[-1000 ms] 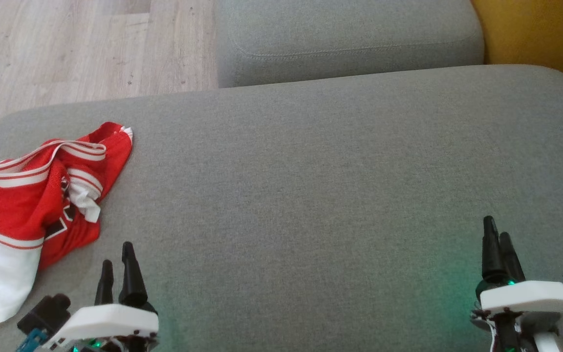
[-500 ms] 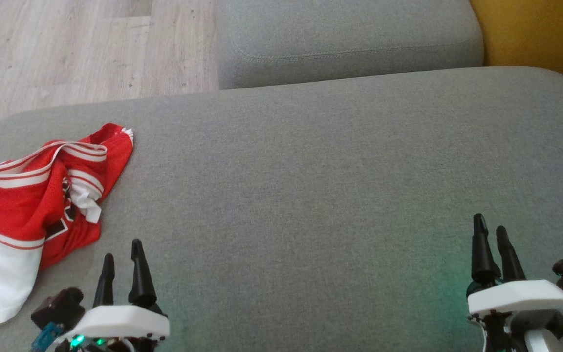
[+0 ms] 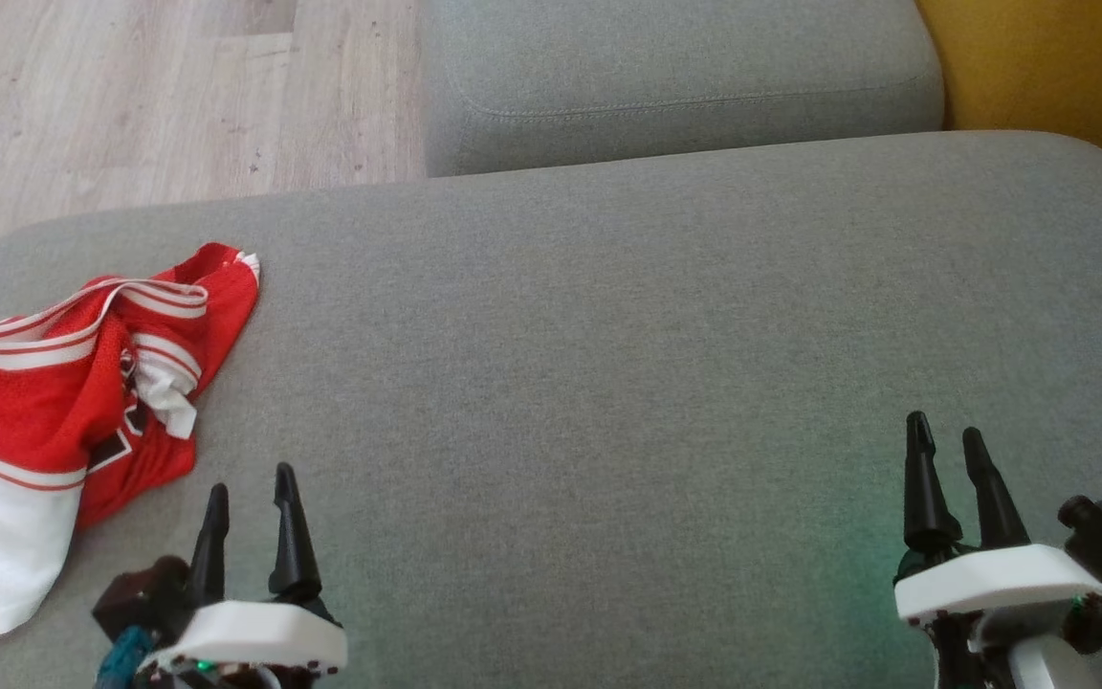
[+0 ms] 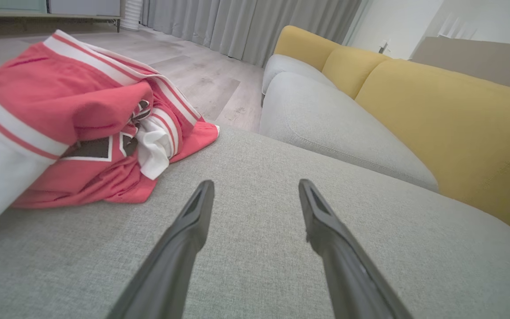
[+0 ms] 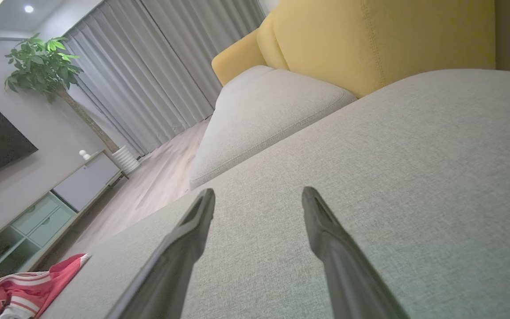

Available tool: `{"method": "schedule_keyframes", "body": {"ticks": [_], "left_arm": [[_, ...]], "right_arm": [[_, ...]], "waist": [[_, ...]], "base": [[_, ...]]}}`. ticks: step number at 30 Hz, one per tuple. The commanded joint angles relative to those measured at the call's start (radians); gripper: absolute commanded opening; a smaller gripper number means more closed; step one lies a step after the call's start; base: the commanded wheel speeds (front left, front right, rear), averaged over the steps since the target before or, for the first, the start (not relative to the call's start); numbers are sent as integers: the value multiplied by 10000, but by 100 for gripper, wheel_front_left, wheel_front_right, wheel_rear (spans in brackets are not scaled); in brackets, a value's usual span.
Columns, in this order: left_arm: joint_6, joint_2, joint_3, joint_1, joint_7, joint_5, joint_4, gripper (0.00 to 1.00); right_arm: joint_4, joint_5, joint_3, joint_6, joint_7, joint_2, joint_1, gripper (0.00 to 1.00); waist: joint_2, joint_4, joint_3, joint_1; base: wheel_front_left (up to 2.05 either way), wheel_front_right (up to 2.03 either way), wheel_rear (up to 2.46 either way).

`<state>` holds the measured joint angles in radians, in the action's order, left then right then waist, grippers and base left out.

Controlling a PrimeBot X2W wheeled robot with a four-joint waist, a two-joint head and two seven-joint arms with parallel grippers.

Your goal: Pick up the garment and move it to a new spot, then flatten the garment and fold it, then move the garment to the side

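Both claws are standing wide open and holding nothing: the left claw [image 3: 251, 478] is hovering low over the grey sofa seat [image 3: 608, 335] near the garment [image 3: 63, 383], not touching it, and the right claw [image 3: 943, 425] is hanging over bare fabric well apart from it. The red and white garment is lying crumpled in a heap at the left end of the seat, close to the edge above the wooden floor [image 3: 130, 96]. So the task is, as I judge, only beginning: the pick-up is not yet done, and the moving, flattening, folding and putting aside are all remaining. Against one second ago, the left claw is sitting a little further right and higher in the head view, the right claw is sitting further left and a little higher, and the garment is keeping the same place and shape.
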<state>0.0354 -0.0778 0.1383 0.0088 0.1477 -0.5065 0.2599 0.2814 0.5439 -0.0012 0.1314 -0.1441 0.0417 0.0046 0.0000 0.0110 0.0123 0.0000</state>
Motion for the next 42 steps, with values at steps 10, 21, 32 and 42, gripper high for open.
{"method": "schedule_keyframes", "body": {"ticks": [10, 21, 32, 42], "left_arm": [[280, -96, -65, -216, 444, 1280, -393, 100], [411, 44, -193, -151, 770, 1956, -390, 100], [500, 109, -178, -142, 1066, 2611, -193, 100], [489, 179, -272, -163, 1140, 2422, -91, 100]], "right_arm": [[-422, -1596, 386, -6, -417, 74, -577, 100], [-417, -2727, 530, -7, -622, 79, -546, 100], [-443, -3738, 678, -7, -800, 84, -511, 100], [-430, -3764, 685, -7, -895, 85, -476, 100]], "waist": [[0, 36, -15, 0], [0, 83, 18, 0], [0, 172, 42, 0], [0, 216, 82, 0]], "base": [[0, 0, 0], [0, 0, 0], [0, 0, 0], [0, 0, 0]]}}
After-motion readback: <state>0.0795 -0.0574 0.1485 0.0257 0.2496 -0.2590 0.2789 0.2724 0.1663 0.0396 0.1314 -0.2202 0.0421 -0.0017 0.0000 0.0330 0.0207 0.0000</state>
